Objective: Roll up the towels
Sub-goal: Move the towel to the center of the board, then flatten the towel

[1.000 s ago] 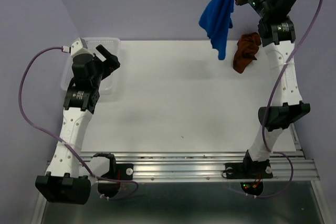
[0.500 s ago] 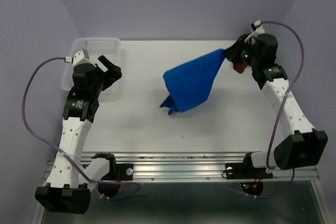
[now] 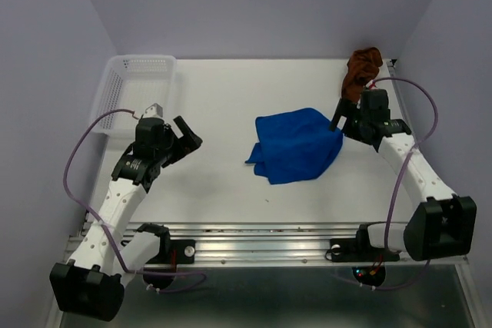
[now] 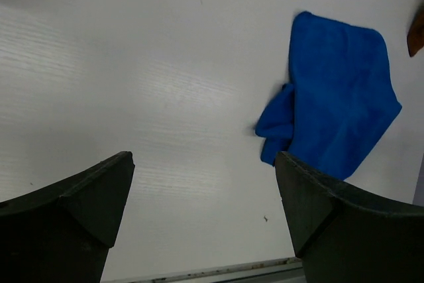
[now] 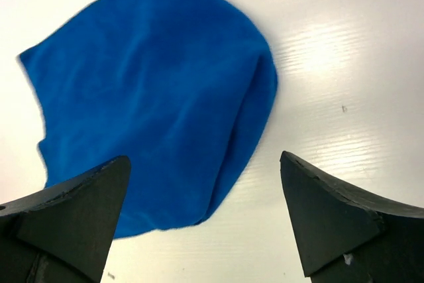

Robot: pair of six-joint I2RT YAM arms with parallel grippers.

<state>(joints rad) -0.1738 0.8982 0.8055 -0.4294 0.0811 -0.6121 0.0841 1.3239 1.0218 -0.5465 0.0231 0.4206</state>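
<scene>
**Top external view.** The white bench point(image 3: 223, 97) carries both towels. The bright royal blue cloth towel point(image 3: 296, 146) lies spread flat, right of the bench centre, with a small bunched fold at its near-left corner. The rust-brown cloth towel point(image 3: 361, 73) sits crumpled in a heap at the far right corner, well apart from the blue one. A white perforated plastic basket point(image 3: 115, 86) occupies the far left corner.

The left end effector point(image 3: 184, 136) is positioned over the left half of the bench, pointing right, with its jaws spread and nothing between them. It is well apart from the blue towel. The right end effector point(image 3: 340, 124) is at the right edge of the blue towel, pointing left. Jaw spacing is hard to read from this angle.

**Left wrist view.** The left end effector point(image 4: 202, 157) has both dark fingers point(image 4: 86, 217) wide apart, with bare bench point(image 4: 132, 64) between them. The blue towel point(image 4: 338, 111) lies ahead and to the right. A sliver of the rust-brown towel point(image 4: 417, 31) shows at the right frame edge.

**Right wrist view.** The right end effector point(image 5: 204, 158) is fully spread and grips nothing. The blue towel point(image 5: 152, 111) lies flat on the bench point(image 5: 344, 51) under and ahead of the gap. One dark finger point(image 5: 73, 217) overlaps the towel's edge in this view; it does not touch the cloth.
</scene>
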